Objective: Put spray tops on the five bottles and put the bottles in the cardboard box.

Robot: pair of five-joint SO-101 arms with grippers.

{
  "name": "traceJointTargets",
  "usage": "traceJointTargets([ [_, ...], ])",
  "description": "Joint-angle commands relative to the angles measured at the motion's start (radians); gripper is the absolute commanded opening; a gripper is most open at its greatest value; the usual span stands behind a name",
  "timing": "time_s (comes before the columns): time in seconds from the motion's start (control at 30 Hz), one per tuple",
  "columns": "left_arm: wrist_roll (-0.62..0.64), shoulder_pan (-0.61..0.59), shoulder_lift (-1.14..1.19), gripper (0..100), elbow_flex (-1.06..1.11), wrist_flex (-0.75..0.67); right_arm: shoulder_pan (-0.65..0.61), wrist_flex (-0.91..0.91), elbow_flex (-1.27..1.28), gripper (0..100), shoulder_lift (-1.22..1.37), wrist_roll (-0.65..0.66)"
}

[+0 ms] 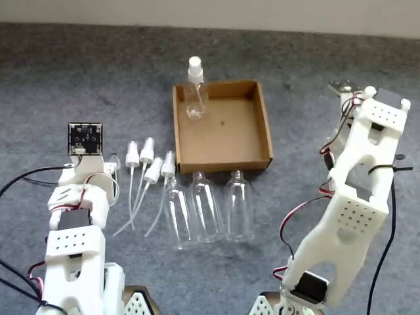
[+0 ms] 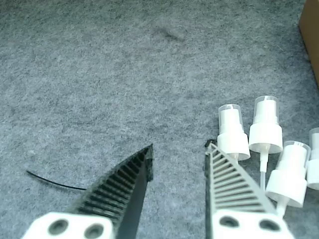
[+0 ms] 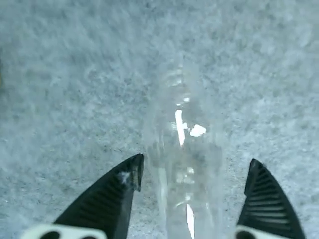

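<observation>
The left gripper (image 2: 179, 148) hung open over the grey carpet (image 2: 99, 74), nothing between its fingers; one fingertip (image 2: 212, 152) sat just beside the nearest of the loose spray tops (image 2: 233, 132). From the high view, four spray tops (image 1: 147, 151) lay in a loose cluster left of the cardboard box (image 1: 266, 125), their thin tubes trailing toward the left arm (image 1: 75, 243).

The right gripper (image 3: 195, 162) was also open, with a clear bottle (image 3: 182, 124) lying on the carpet between its two spread fingers; it was too blurred to tell whether either finger touched it.

One capped bottle (image 1: 195, 98) stood in the far left corner of the box, its white top showing above the far wall. Three uncapped bottles (image 1: 205, 207) lay side by side on the carpet just in front of the box – necks toward it – between the left arm and the right arm (image 1: 361, 177)
</observation>
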Motion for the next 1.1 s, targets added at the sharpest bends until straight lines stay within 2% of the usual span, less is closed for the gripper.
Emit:
traceJointTargets([
  [0.0,-0.012,-0.001,-0.008,16,-0.004,-0.011,-0.008,-0.033,-0.013,27.1,-0.012,-0.026],
  [0.3,-0.012,-0.001,-0.007,16,-0.004,-0.011,-0.099,-0.044,-0.013,27.1,-0.012,-0.048],
  [0.7,-0.012,-0.001,-0.007,16,-0.004,-0.011,-0.058,-0.147,-0.002,27.1,-0.007,-0.040],
  [0.93,-0.012,-0.001,-0.007,16,-0.004,-0.011,-0.061,-0.142,-0.012,27.1,0.067,-0.037],
  [1.07,-0.012,-0.001,-0.007,16,-0.004,-0.011,-0.054,-0.105,-0.012,27.1,0.073,0.020],
])
